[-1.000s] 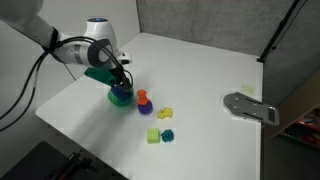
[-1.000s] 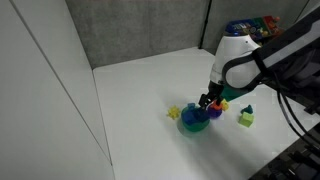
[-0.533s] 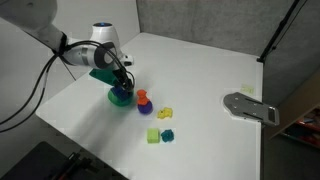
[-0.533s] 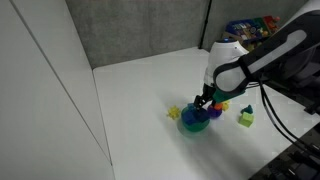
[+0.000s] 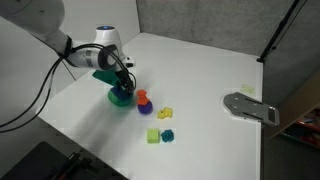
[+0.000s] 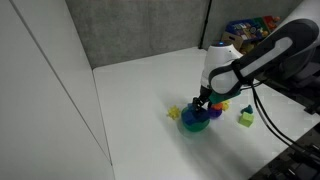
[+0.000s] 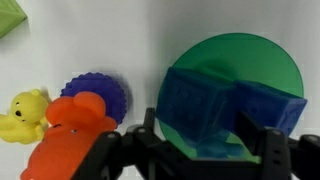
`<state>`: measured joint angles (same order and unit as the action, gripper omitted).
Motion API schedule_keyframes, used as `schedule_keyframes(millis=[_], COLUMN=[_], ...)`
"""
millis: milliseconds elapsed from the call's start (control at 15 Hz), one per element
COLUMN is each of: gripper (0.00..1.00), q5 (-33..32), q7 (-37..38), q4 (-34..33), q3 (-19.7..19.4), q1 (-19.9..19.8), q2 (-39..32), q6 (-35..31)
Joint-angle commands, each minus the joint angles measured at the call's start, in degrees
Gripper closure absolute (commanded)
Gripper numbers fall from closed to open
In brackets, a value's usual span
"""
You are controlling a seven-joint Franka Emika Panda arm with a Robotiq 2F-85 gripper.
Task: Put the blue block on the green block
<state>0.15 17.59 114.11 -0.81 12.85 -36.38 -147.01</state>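
Note:
The deep-blue block point(image 7: 198, 108) rests on a dark green round piece point(image 7: 245, 55), with a second blue block point(image 7: 272, 106) beside it. My gripper point(image 7: 198, 135) is at the blue block, still mostly open, and is closing. The gripper shows low over the green piece in both exterior views point(image 5: 121, 88) point(image 6: 203, 106). The lime-green cube point(image 5: 152, 136) stands apart on the white table, nearer the table's front edge; it also shows in an exterior view point(image 6: 245, 120).
An orange piece point(image 7: 70, 140) on a purple-blue gear point(image 7: 100, 92) and a yellow piece point(image 7: 20, 112) lie close by. A teal piece point(image 5: 167, 135) sits by the lime cube. A grey metal tool point(image 5: 250, 107) lies further off. A dark wall stands behind the table.
The gripper has stayed at the green round piece. The arm above it has shifted slightly.

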Motion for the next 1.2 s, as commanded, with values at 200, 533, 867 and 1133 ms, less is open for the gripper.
schedule_keyframes(millis=[200,533,867,1133], gripper=[0.73,0.95,0.94,0.94], q5=[-1.9,-1.8,-0.8,-0.2], q7=[1.4,0.8,-1.0,-2.4], q4=[-1.9,-2.0,-0.8,-0.4], q3=[-1.1,-1.1,0.2,1.3], q1=[1.8,1.2,0.2,-0.8], q2=[-0.8,-0.2,2.8,6.3], q6=[2.2,2.9,3.4,4.0])
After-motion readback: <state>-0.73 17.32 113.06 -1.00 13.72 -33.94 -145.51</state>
